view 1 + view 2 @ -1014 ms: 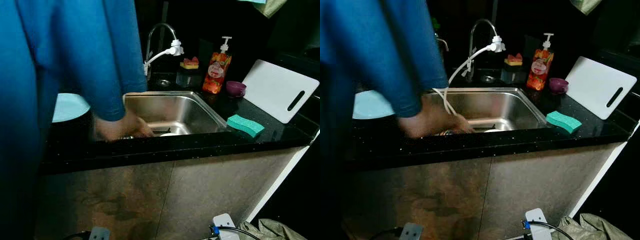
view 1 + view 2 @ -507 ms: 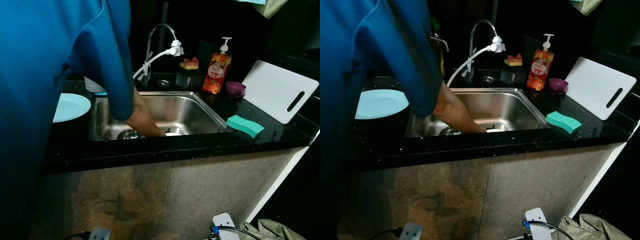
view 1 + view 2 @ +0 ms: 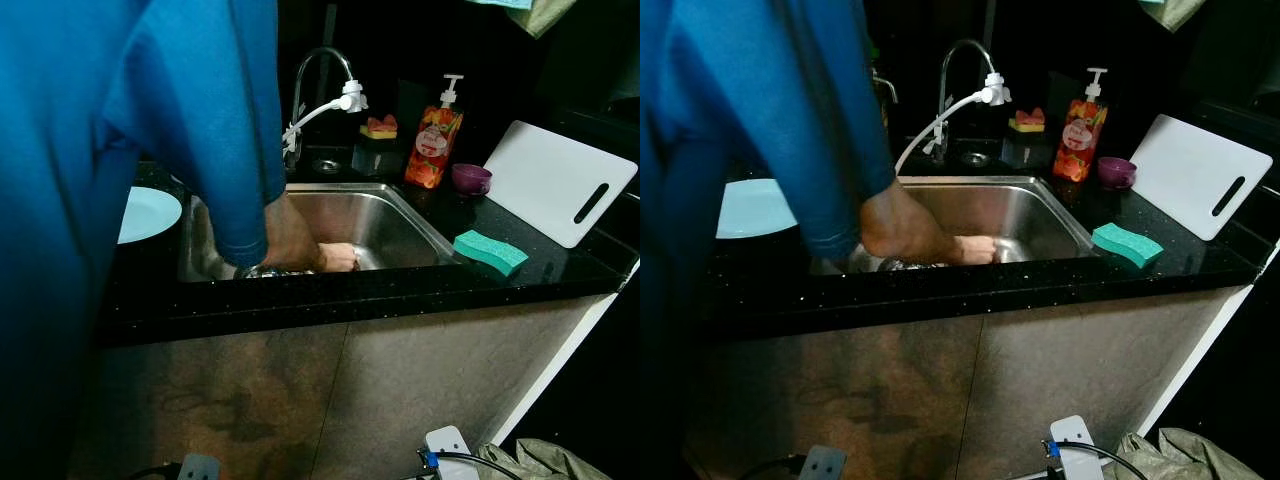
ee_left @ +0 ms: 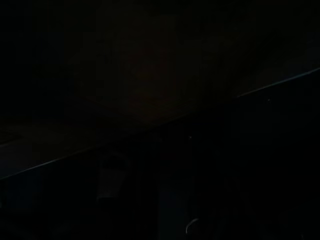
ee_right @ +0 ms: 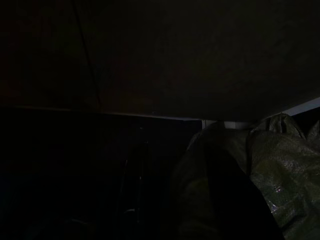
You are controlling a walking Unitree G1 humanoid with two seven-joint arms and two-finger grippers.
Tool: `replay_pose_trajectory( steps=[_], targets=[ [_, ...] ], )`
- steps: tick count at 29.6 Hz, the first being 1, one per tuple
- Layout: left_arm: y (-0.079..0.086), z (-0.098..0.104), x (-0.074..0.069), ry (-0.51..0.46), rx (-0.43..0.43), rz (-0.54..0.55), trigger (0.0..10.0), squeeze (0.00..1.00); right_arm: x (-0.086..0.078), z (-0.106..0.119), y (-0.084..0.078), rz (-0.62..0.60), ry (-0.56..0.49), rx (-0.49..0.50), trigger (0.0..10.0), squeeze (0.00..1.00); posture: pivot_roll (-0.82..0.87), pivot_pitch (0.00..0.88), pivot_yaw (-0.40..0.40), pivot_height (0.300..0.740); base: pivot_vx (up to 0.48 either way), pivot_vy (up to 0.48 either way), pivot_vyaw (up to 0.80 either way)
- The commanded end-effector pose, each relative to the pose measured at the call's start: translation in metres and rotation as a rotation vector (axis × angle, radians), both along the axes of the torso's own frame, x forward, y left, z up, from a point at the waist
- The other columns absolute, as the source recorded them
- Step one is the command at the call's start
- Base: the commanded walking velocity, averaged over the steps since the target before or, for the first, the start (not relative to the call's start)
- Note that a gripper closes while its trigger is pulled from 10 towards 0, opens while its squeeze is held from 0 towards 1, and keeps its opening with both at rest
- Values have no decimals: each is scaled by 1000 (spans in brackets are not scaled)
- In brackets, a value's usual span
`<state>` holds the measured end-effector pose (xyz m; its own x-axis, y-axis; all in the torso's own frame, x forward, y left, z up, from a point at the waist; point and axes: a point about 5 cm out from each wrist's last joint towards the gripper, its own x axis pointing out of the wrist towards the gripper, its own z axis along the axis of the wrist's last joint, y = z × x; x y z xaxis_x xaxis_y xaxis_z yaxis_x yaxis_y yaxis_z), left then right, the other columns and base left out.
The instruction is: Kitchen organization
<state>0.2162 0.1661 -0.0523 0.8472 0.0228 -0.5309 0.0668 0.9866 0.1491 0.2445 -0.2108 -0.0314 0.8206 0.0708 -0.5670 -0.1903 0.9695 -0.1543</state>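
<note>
A person in a blue shirt (image 3: 150,130) stands close on the left and reaches a hand (image 3: 335,257) into the steel sink (image 3: 405,215). A round metal item (image 3: 262,270) lies in the basin beside that hand. Left of the sink a light blue plate (image 3: 148,213) rests on the black counter (image 3: 300,295), partly hidden by the person. On the counter to the right lie a green sponge (image 3: 490,250) and a white cutting board (image 3: 555,180). Both arms hang low in the dark; the right wrist view makes out a green woven sack (image 5: 280,175).
Behind the sink stand a curved tap (image 3: 320,58) with a white hose sprayer (image 3: 350,98), an orange soap bottle (image 3: 433,140), a purple bowl (image 3: 471,177) and a yellow-red sponge (image 3: 379,127). On the floor lies a sack (image 3: 535,460).
The person's hand has slid rightward inside the sink. Their body has leaned in and now covers more of the blue plate.
</note>
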Motion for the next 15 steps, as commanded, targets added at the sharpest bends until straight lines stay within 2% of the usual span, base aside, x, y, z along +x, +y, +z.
replay_pose_trajectory(
  steps=[1,15],
  targets=[
    [-3,-2,-2,8,-7,1,10000,0,-3,-2,-3,-11,13,-6,10000,0,-20,59,-126,740,0,0,0],
    [-3,-2,-2,7,-9,2,10000,0,-3,-2,-4,-13,13,-6,10000,0,-20,62,-127,740,0,0,0]
  ],
)
